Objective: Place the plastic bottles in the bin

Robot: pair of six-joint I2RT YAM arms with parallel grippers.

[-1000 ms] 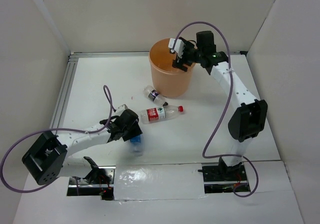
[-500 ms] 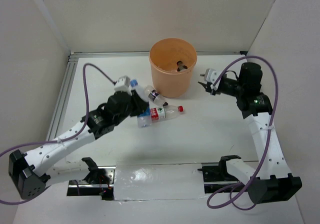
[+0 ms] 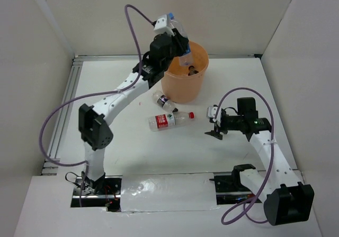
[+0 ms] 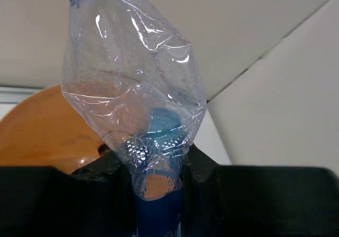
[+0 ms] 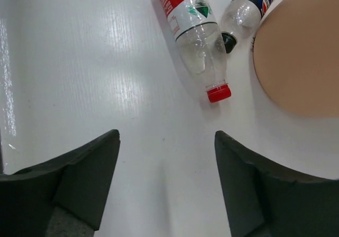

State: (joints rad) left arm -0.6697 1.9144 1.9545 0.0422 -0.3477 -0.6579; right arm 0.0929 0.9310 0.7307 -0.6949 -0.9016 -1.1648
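My left gripper is shut on a crushed clear bottle with a blue cap and blue label, held over the back-left part of the orange bin. In the left wrist view the bottle stands pinched between the jaws, with the bin behind it to the left. A red-label bottle with a red cap and a dark-label bottle lie on the table in front of the bin. My right gripper is open and empty just right of the red cap; its view shows both bottles and the bin wall.
White walls enclose the table on the left, back and right. A metal rail runs along the left edge. Something dark lies inside the bin. The right arm's purple cable loops above its wrist.
The left arm has lifted the blue-label bottle from the near table up to the bin's rim. The right arm has pulled back from over the bin and come down near the red-capped bottle.
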